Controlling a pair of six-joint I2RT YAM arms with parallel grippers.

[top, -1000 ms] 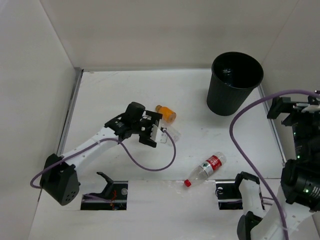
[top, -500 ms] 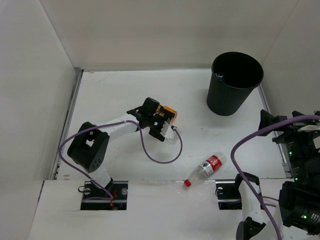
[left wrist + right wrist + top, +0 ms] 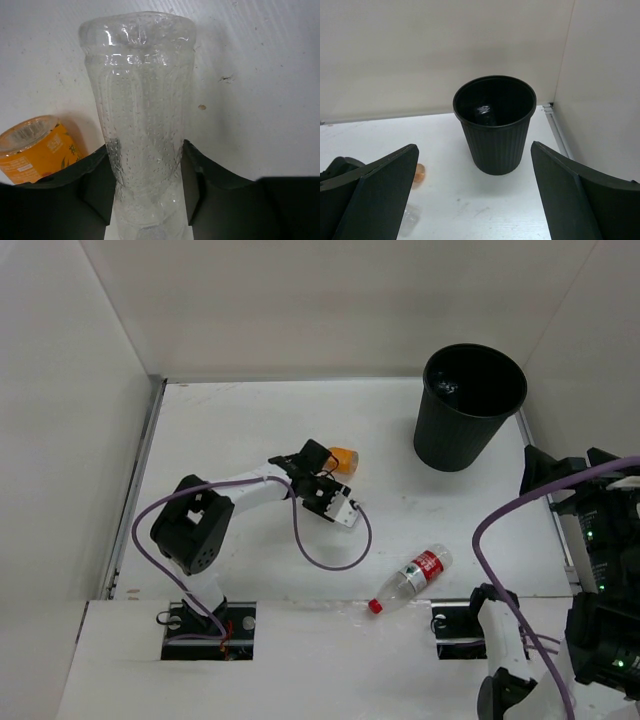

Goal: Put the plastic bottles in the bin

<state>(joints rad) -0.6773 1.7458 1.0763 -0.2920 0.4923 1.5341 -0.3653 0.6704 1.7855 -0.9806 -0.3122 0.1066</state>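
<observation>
Clear bottle (image 3: 142, 110) tight between left jaws, orange bottle (image 3: 35, 150) just beside; right jaws wide, bin (image 3: 495, 145) well apart.

The bin (image 3: 470, 410) stands at 1 o'clock on the table (image 3: 230, 430), its mouth open from above and the right wall (image 3: 600, 75) close at its 3 o'clock. Bare table lies between it and the wide-spread right gripper (image 3: 475, 200). The orange bottle (image 3: 35, 147) crowds the left gripper (image 3: 145, 200) at 9 o'clock. Seen from above, the red-label bottle (image 3: 410, 582) lies at that gripper's 5 o'clock.
</observation>
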